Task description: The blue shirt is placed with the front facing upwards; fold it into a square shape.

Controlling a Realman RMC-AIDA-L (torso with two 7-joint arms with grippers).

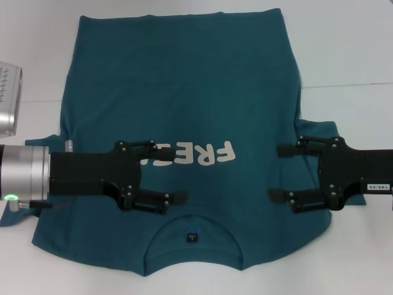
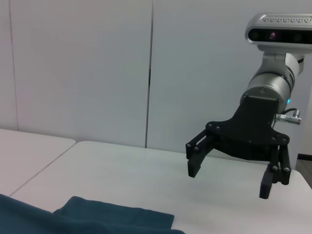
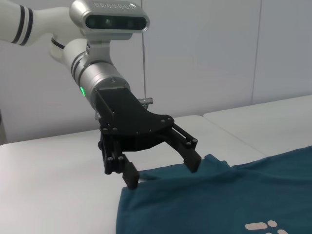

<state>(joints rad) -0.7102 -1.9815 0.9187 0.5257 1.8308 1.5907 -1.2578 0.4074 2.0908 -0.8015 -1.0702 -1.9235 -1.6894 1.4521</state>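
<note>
The blue shirt [image 1: 184, 92] lies flat and front up on the white table, its collar and dark neck label [image 1: 192, 236] at the near edge. White lettering [image 1: 212, 153] runs across the chest, partly covered by my left gripper [image 1: 178, 174]. That gripper reaches in from the left, open, over the chest by the left sleeve. My right gripper [image 1: 275, 172] reaches in from the right, open, over the shirt's right side by the sleeve. The right wrist view shows the left gripper [image 3: 162, 171] open well above the shirt [image 3: 204, 204]. The left wrist view shows the right gripper [image 2: 229, 180] open beyond the shirt [image 2: 97, 219].
The white table [image 1: 350, 55] shows bare surface on both sides of the shirt, with a seam [image 1: 344, 86] at the right. The left arm's wrist camera [image 1: 9, 92] sits at the left edge. Pale wall panels stand behind the table.
</note>
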